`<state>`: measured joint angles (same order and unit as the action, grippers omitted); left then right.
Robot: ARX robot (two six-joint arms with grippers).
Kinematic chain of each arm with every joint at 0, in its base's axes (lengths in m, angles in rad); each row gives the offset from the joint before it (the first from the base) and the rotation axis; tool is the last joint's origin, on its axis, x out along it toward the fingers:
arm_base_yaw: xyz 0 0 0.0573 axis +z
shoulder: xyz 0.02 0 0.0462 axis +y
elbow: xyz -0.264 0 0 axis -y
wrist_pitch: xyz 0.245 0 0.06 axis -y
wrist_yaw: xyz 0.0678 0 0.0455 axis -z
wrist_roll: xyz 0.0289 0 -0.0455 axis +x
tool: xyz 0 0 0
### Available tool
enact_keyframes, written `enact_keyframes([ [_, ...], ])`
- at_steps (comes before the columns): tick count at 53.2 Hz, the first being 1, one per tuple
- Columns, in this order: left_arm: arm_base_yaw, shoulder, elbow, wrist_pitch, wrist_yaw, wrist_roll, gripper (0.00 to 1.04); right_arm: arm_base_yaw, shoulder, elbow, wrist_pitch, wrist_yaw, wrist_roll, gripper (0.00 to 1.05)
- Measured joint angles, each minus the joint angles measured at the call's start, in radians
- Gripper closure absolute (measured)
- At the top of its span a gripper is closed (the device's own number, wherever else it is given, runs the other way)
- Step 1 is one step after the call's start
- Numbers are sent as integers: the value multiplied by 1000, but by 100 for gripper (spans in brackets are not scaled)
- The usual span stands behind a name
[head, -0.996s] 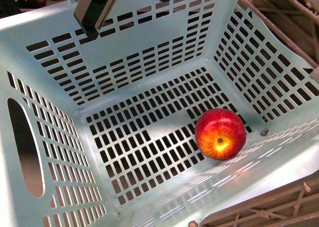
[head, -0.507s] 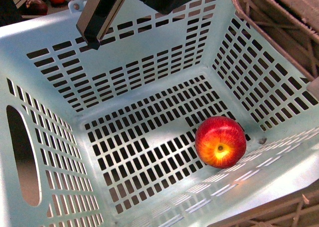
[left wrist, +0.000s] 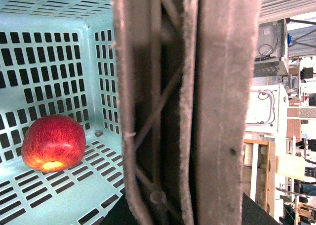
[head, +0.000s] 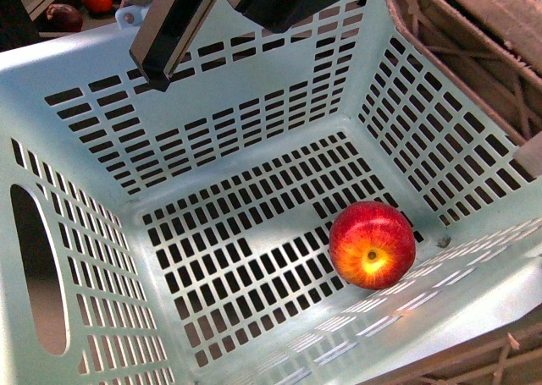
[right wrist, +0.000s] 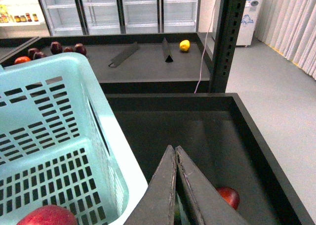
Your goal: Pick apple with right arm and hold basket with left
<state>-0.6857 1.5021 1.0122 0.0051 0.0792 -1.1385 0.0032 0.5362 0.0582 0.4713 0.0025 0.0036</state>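
Since the earlier picture the basket (head: 76,106) had slid a little lower in the front view. Its near handle (head: 500,360) was almost off the bottom edge, the apple (head: 373,245) had shifted with it, and more of the dark arm (head: 288,0) showed at the top. Nearest, the handle filled the left wrist view, probably because the left gripper was holding the basket there. That gripper's fingers did not show, so I could not tell whether it was clasped. The apple lay on the slotted floor, touching the near wall close to a corner. I judged that the basket was tipped that way and the fruit had settled at the low side. Beyond the far wall, outside the basket, the right gripper (right wrist: 175,185) had its fingers pressed together with nothing between them. It hung over a black bin (right wrist: 256,136) that held a red fruit (right wrist: 228,196). With the apple already inside, the right arm's part looked done, which would explain the empty, clenched fingers.
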Motion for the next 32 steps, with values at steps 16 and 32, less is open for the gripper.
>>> enact_keyframes([
  [16, 0, 0, 0, 0, 0, 0, 89, 0, -97, -41, -37, 1, 0, 103],
  [32, 0, 0, 0, 0, 0, 0, 89, 0, -244, -41, -178, -2, 0, 103],
])
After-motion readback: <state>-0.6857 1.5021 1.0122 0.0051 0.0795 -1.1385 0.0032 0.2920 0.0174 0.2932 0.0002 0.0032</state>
